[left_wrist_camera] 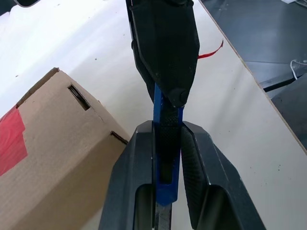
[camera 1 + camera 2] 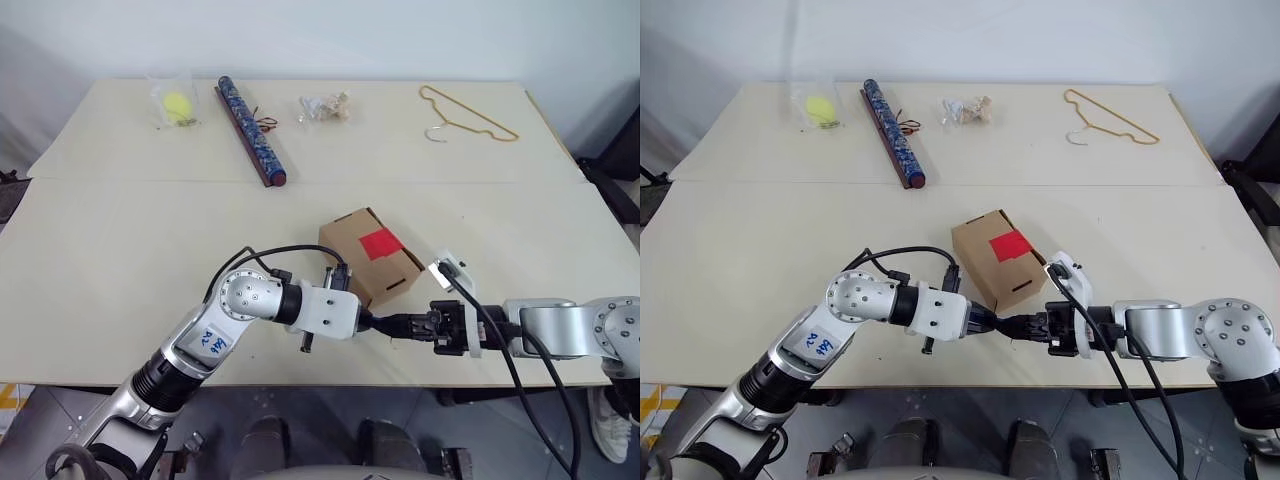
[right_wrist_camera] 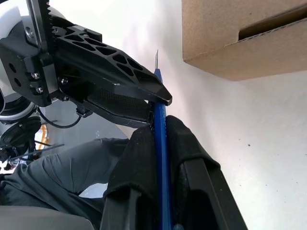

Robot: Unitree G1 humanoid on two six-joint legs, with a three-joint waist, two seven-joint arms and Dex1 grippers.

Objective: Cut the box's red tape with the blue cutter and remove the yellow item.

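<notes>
— Two grippers meeting tip to tip near the front edge of the table (image 2: 120, 230), just in front of the box (image 2: 372, 262). Left gripper (image 1: 168, 143) opening to let go of the blue cutter (image 1: 167, 158), fingers still around it. Right gripper (image 3: 162, 139) pressed together on the same cutter from the opposite end, blue body sandwiched between its fingers (image 3: 184, 153).

— And the blade?

— Thin metal tip poking out past the left gripper's fingers in the right wrist view, pointing past the box but not touching it. Held clear of the tabletop.

— Box itself?

— Sitting on the table a little right of centre, turned at an angle, one corner toward the grippers. Closed on top, red tape (image 2: 380, 243) across the flap seam, looking whole. Slots visible in the near side wall. Close to both grippers, apart from them. No yellow item visible at the box.

— Farther out?

— Along the back of the table, well away from the box: clear bag with a yellow-green ball (image 2: 178, 104) at far left, then a long dark patterned tube (image 2: 251, 131) lying at a slant, then a small clear packet of pale bits (image 2: 324, 108), then a yellow wire hanger (image 2: 466, 116) at the right. Seam line running across the table between those and the box.
</notes>
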